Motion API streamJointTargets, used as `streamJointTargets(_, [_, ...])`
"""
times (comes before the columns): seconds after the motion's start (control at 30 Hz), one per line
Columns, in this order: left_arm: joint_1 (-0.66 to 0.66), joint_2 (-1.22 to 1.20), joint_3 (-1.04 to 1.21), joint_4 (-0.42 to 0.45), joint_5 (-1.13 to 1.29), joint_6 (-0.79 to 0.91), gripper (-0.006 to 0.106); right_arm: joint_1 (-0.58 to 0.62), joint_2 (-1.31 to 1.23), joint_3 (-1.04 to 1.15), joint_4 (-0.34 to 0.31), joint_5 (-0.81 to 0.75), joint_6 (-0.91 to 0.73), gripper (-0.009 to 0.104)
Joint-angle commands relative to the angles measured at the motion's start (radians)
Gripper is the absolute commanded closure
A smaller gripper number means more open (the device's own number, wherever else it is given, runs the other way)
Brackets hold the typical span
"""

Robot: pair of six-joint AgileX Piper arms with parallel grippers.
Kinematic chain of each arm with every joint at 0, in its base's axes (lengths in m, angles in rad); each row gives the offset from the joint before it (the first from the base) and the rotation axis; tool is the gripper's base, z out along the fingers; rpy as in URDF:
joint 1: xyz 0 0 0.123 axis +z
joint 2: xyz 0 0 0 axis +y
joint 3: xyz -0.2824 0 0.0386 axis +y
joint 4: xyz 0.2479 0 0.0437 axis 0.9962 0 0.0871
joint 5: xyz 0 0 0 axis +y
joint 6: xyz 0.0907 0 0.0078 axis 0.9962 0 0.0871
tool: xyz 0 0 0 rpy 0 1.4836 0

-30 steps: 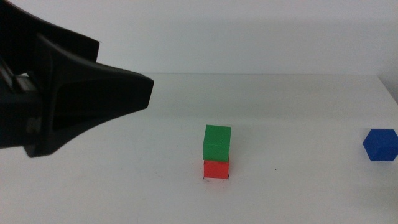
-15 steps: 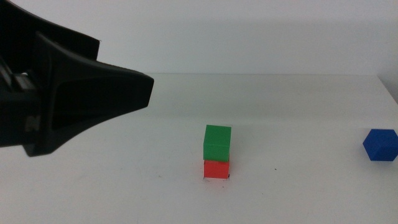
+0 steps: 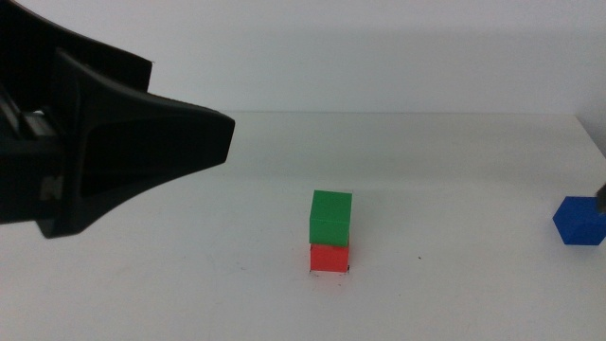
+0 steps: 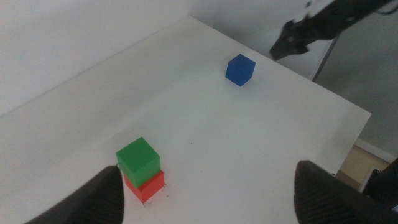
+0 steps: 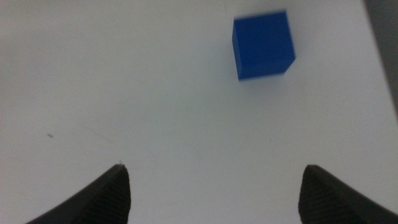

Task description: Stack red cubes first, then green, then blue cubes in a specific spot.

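Matte black left pincer (image 4: 208,193), broad tapering wedge-shaped jaws.

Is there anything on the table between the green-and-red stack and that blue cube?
Nothing but bare white tabletop and one tiny dark speck. The middle view shows it between green cube on red cube and blue cube.

The green cube (image 3: 330,217) hides the red cube's (image 3: 329,258) top — the right end effector (image 3: 602,195) is cut off at the edge.
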Motion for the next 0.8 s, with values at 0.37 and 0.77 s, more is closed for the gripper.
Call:
streamJointTargets(0.37, [0.001, -0.006, 0.004, -0.005, -0.015, -0.004, 0.007, -0.119, 0.526, -0.344, -0.016, 0.050, -0.116, 0.002])
streamJointTargets(0.77, [0.001, -0.006, 0.004, -0.005, -0.015, -0.004, 0.007, -0.134, 0.771, -0.457, -0.029, -0.011, -0.233, 0.002])
